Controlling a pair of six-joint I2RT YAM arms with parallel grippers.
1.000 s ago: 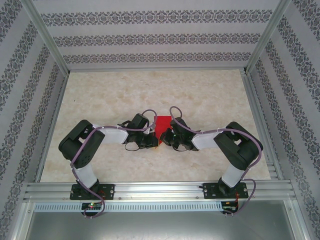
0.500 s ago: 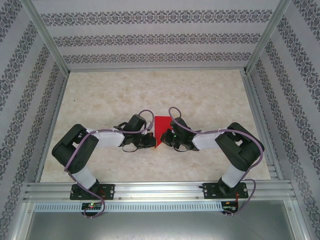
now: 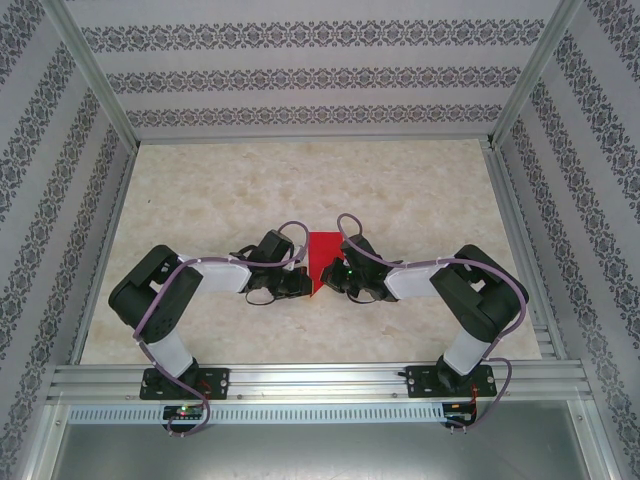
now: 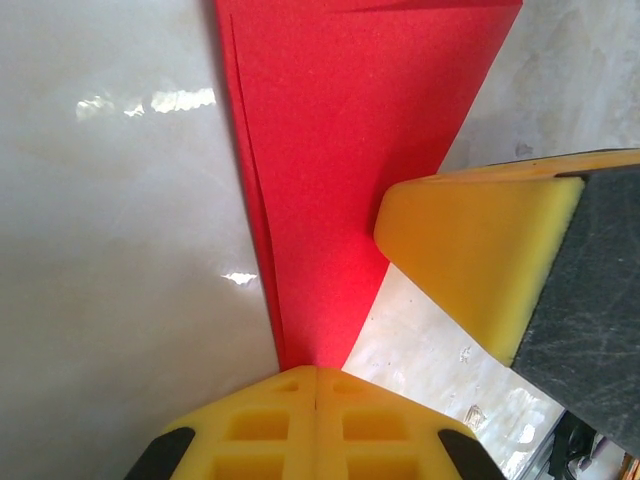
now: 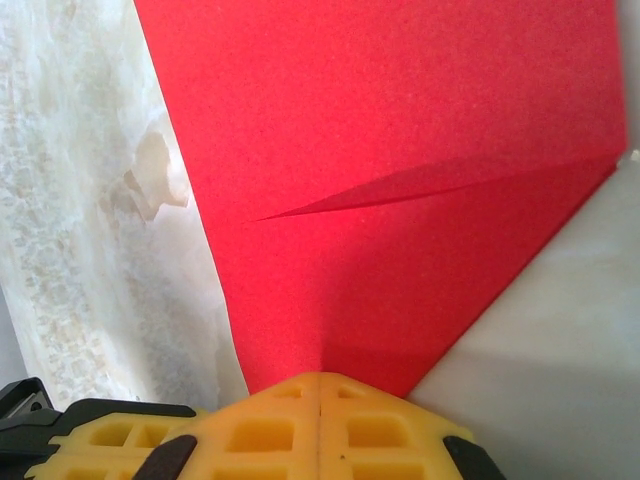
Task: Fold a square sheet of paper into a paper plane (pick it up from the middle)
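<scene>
Left gripper (image 4: 316, 384): jaws closed, pinching narrow tip of red paper (image 4: 340, 170).
Right gripper (image 5: 318, 388): jaws closed on same paper, from other side.
Paper: creased, tapered, held between both grippers near table (image 3: 400, 190) centre. Contact with table unclear.

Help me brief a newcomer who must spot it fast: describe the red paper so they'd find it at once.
On the pale marbled table, look around the middle, slightly toward the near edge. There the left gripper and the right gripper both pinch the red paper, a creased sheet narrowing to a point. It is the only red thing among black, white and yellow parts.
</scene>
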